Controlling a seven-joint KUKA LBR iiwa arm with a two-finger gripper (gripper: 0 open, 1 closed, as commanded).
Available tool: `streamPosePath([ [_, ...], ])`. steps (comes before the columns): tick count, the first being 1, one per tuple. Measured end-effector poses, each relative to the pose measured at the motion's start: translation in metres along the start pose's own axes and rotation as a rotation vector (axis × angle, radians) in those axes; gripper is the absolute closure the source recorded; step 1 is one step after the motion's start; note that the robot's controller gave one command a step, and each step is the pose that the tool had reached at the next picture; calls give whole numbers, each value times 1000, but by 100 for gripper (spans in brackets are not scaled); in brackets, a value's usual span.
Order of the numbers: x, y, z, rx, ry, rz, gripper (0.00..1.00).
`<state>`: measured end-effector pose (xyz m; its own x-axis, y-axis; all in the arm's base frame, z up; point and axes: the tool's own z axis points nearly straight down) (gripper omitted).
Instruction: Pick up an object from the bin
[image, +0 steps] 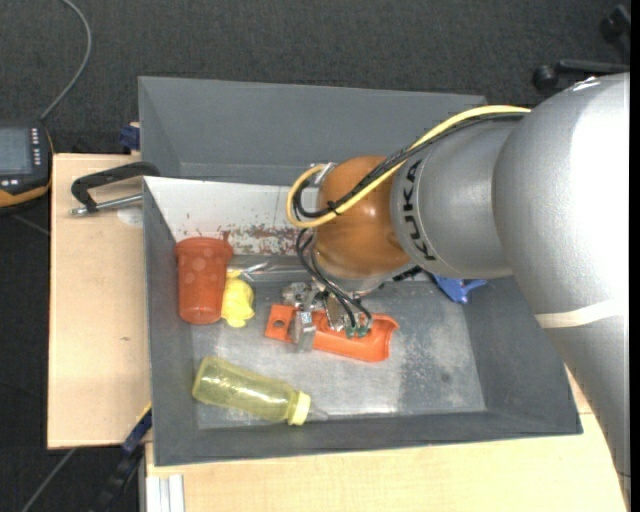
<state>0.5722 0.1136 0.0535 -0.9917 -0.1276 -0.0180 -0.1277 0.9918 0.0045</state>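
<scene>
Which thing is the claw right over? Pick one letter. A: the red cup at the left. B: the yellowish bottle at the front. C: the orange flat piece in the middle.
C: the claw is right over the orange flat piece, well apart from the red cup and the yellowish bottle.

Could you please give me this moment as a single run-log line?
arm: wrist low over orange flat piece, centre of bin | grasp: not confirmed | nearby: orange-red cup, yellow toy, yellowish bottle

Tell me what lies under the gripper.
Under the gripper lies a flat orange thing on the bin floor, one end showing to each side of it. Its middle is covered by the gripper, so whether they touch cannot be seen.
</scene>
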Motion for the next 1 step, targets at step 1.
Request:
streamPosePath([
  [1, 0, 0, -6, 0, 0, 0, 100],
])
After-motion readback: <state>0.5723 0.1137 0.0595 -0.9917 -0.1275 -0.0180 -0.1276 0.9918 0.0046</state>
